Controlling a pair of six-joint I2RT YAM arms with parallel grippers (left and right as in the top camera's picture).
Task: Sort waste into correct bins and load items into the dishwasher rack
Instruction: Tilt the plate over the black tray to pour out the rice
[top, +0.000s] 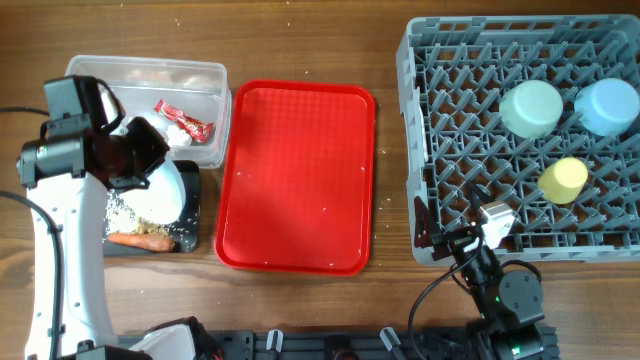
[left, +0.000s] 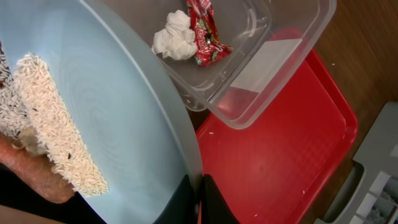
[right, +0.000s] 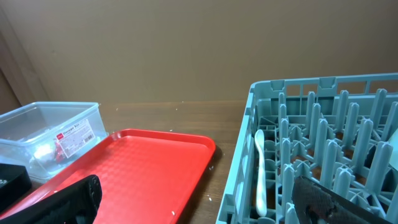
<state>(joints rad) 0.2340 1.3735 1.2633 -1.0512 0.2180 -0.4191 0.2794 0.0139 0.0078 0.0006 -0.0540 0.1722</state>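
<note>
Left gripper (left: 200, 200) pressed together on the rim of a pale blue round plate (left: 112, 118), pinching it at the bottom edge of the left wrist view. Plate tilted steeply, at the left of the overhead frame, above a shallow black rectangular tray (top: 191, 222). Small beige food scraps (left: 56, 130), rice-like, clinging in a band to the plate's face; more of them loose in the tray beneath. Orange carrot piece (top: 140, 240) lying along the tray's lower edge; probably the same piece as the brownish blur at the lower left of the left wrist view, too close to tell for sure.

Clear plastic rectangular tub (top: 100, 68) in the upper left, just beside the tray, holding a red candy wrapper (left: 205, 34) and a crumpled white tissue (left: 173, 38), the two touching. Red serving tray (top: 295, 175) in the middle of the wooden desk (top: 320, 30), a few pale specks on it.

Right gripper (right: 199, 208) spread wide, holding nothing, at the lower right of the overhead frame by the lower left corner of a large square grey plastic rack (top: 420, 120). White spoon (right: 260, 171) lying inside the rack along its left wall. Pale green bowl (top: 530, 108) and pale blue bowl (top: 607, 105) side by side in the upper right, small yellow cup (top: 563, 180) just below them.
</note>
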